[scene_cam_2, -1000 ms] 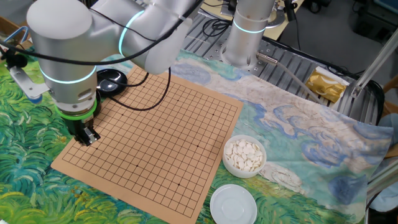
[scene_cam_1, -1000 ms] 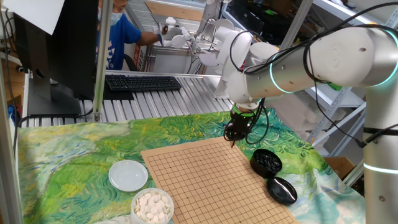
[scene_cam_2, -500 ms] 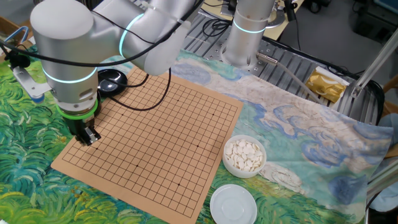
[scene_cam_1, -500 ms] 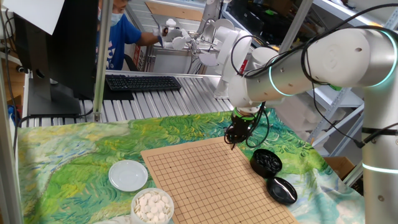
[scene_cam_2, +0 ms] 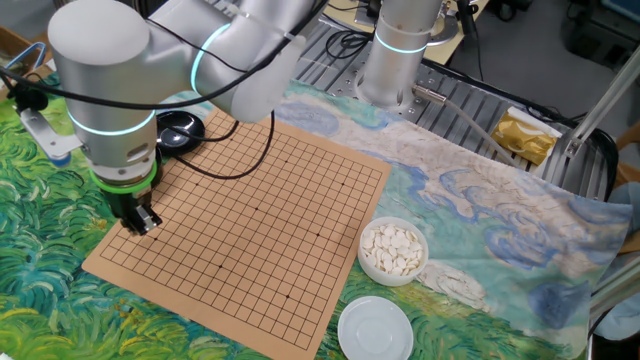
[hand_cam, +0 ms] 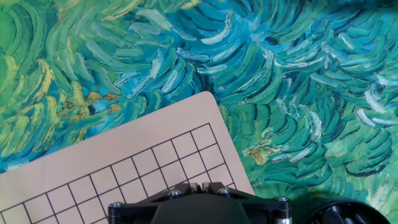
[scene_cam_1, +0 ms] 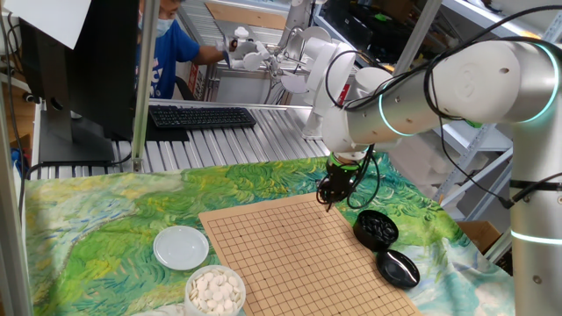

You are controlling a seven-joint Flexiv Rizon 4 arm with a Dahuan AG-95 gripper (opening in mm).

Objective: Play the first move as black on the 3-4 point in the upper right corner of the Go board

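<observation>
My gripper (scene_cam_1: 329,200) hangs low over the Go board (scene_cam_1: 290,254), just inside the corner nearest the black stone bowl (scene_cam_1: 376,228). It shows the same way in the other fixed view (scene_cam_2: 143,226). In the hand view the gripper (hand_cam: 193,185) has its jaws drawn almost together over the grid, a few lines in from the board's corner (hand_cam: 208,99). The black stone is hidden between the fingers. No stone lies on the board (scene_cam_2: 250,210). The crossing under the fingertips is covered by the hand.
The black bowl's lid (scene_cam_1: 398,268) lies beside the bowl at the right of the board. A bowl of white stones (scene_cam_1: 215,290) and its white lid (scene_cam_1: 181,247) stand left of the board. A painted cloth (hand_cam: 298,93) covers the table. A person sits at the back.
The arm shifted slightly to the right a second ago. It also came down a little over the board corner, with the jaws unchanged.
</observation>
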